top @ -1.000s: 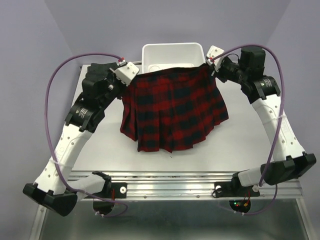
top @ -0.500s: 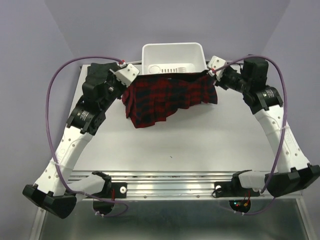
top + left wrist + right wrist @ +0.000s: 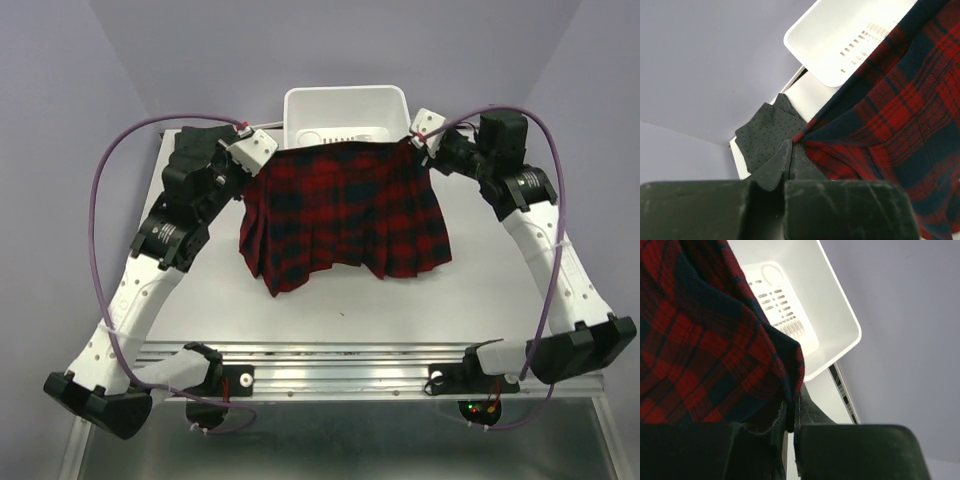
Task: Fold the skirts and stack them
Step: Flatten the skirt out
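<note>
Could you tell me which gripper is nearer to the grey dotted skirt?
Left. The left gripper grips the plaid skirt right by the grey dotted skirt; the right gripper grips its opposite corner, farther off.

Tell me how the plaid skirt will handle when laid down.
Likely floppy: the plaid skirt drapes from its two pinched top corners and its hem is wavy. Probably light, since thin pinches carry it. Its pleats may bunch unevenly on landing.

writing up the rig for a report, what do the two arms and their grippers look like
Both the left arm and right arm have white link shells with black joint housings. A purple cable loops beside each. The left gripper and right gripper have white boxy bodies; the fingers are dark, flat and scuffed.
</note>
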### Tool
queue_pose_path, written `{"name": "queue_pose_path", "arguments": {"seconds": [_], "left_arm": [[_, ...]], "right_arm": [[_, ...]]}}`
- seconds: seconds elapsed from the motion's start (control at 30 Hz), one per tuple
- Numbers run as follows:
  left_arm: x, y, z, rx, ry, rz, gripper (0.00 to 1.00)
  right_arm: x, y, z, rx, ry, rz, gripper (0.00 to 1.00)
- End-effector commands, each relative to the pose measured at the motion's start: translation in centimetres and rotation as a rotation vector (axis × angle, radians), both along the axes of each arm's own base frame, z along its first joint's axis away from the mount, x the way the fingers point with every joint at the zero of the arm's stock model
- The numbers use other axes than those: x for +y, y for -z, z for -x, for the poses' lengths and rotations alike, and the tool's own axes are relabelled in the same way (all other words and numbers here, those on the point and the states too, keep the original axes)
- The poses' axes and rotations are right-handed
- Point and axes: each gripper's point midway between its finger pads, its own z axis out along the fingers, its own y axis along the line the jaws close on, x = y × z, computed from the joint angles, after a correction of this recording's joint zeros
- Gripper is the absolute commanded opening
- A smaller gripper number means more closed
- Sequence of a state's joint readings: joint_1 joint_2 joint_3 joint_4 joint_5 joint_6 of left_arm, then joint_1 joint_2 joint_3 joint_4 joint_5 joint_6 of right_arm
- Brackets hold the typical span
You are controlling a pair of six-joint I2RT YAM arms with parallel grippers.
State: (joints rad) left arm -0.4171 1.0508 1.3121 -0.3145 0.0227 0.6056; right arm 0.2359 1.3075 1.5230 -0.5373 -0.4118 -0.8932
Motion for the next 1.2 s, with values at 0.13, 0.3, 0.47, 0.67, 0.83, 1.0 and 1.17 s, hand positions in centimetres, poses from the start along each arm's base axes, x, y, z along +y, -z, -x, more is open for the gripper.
{"name": "queue_pose_path", "arguments": {"seconds": [0.13,0.3,0.47,0.67,0.83,1.0,1.17], "left_arm": [[1.9,-6.0,-5.8,-0.223,-0.186,0.027,0.00],[1.9,-9.3,-7.0,-0.244,-0.171,0.065,0.00],[1.6,-11.6,-3.1,-0.301,-0.060,0.052,0.00],[-0.9,-0.2,0.4,-0.072,0.187,-0.124,0.00],[-1.4,14.8,9.6,0.256,0.586,-0.398,0.47],[0.0,15.1,16.8,0.292,0.730,-0.461,0.95],[0.1,10.9,16.5,0.247,0.623,-0.368,0.85]], "right_arm": [[-1.8,-4.5,-8.4,-0.136,0.169,-0.038,0.01],[-1.8,-9.2,-9.1,-0.226,0.164,-0.073,0.01],[-1.8,-9.3,-4.3,-0.237,0.085,-0.009,0.01],[-1.3,4.8,1.8,0.012,-0.090,0.152,0.01],[-1.9,15.1,10.8,0.172,-0.375,0.393,0.66],[-2.3,15.5,20.0,0.064,-0.612,0.508,0.94],[-1.7,12.9,19.2,0.060,-0.491,0.363,1.00]]}}
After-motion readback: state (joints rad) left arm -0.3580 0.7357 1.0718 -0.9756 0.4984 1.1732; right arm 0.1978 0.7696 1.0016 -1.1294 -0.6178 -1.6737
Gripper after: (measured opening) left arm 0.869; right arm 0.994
